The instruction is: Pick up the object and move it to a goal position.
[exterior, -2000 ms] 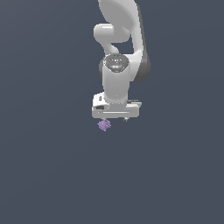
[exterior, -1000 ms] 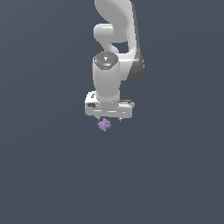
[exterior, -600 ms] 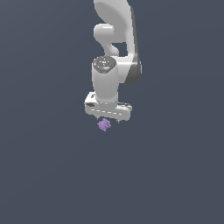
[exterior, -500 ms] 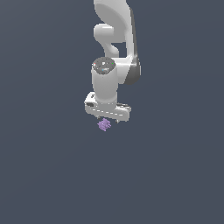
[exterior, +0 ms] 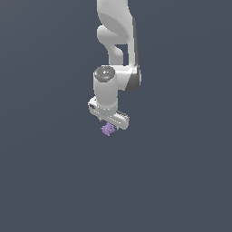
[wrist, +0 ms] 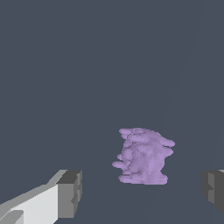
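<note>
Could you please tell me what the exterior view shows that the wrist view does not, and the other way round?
Only the exterior view shows the white arm reaching down, its wrist tilted, with the gripper just above the purple lump. Only the wrist view shows the two dark fingertips set wide apart, with clear gaps on both sides of the lump, and its bumpy outline. Both show the lump and the plain dark grey surface.

Count, both views: one purple lump (wrist: 143, 156) on the surface. One gripper (wrist: 140, 192), mine. Two of my fingers (wrist: 70, 192) show in the wrist view.
</note>
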Robot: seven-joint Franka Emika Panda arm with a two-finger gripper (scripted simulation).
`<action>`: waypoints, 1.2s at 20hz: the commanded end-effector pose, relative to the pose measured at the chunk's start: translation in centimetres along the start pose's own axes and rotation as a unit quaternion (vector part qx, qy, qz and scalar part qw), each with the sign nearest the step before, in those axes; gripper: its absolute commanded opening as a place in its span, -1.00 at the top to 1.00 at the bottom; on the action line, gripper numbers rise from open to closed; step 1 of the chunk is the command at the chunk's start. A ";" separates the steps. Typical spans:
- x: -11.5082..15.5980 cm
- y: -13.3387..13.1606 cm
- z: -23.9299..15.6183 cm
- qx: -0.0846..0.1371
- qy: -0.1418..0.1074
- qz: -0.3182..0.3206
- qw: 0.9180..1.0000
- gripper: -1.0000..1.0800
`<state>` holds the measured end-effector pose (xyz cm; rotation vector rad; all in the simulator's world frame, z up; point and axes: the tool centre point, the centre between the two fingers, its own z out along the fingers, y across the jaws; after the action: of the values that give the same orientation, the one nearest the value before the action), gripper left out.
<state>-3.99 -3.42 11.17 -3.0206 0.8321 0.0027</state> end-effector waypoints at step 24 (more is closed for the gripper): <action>-1.0 1.9 4.7 -0.004 0.002 0.099 0.995 -0.92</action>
<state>-5.72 -4.49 7.25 -2.9319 1.1276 -0.0010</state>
